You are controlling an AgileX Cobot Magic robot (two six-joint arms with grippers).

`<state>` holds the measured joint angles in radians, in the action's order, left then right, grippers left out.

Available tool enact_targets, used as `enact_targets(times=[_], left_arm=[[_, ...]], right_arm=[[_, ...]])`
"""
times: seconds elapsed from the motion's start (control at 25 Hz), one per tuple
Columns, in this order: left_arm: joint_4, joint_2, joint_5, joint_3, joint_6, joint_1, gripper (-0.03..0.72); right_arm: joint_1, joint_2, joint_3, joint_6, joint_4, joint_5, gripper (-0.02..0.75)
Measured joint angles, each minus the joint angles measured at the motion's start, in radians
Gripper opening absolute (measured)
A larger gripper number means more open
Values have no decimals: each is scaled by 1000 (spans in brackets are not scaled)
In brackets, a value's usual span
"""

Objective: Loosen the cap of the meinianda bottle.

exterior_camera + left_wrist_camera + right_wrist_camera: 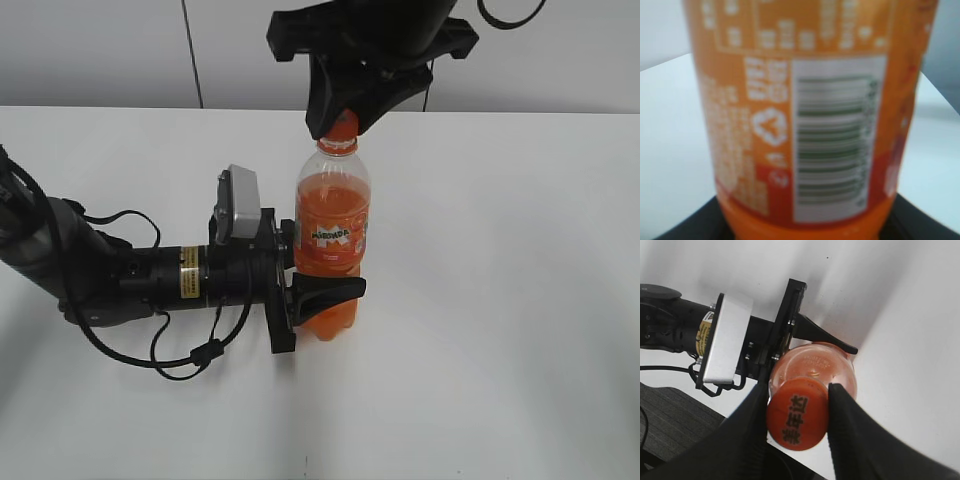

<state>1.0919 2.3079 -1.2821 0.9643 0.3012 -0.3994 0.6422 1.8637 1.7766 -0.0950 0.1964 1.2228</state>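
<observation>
The meinianda bottle stands upright on the white table, full of orange drink with an orange label. My left gripper is shut on the bottle's lower body from the left; the left wrist view is filled by the label and barcode. My right gripper comes down from above and is shut on the orange cap. In the right wrist view the cap, with dark characters on top, sits squeezed between my two black fingers.
The white table stretches around the bottle. My left arm lies low across the table's left side with loose black cables. The right arm's body hangs over the bottle at the top.
</observation>
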Motion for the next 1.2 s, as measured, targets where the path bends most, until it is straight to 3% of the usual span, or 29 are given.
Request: enact_targets(times=[0.32,0.56,0.84,1.2], left_arm=[[0,0,-1,-1,-2,0,372],[-1,0,-1,-1,-2,0,372],[-4,0,-1,-1,1,0,372],[-3,0,0,-1,4,0,372]], right_arm=[[0,0,0,293,10,-1,270],[0,0,0,753,15,-2,270],[0,0,0,1133,7,1,270],[0,-2,0,1378,-9,1,270]])
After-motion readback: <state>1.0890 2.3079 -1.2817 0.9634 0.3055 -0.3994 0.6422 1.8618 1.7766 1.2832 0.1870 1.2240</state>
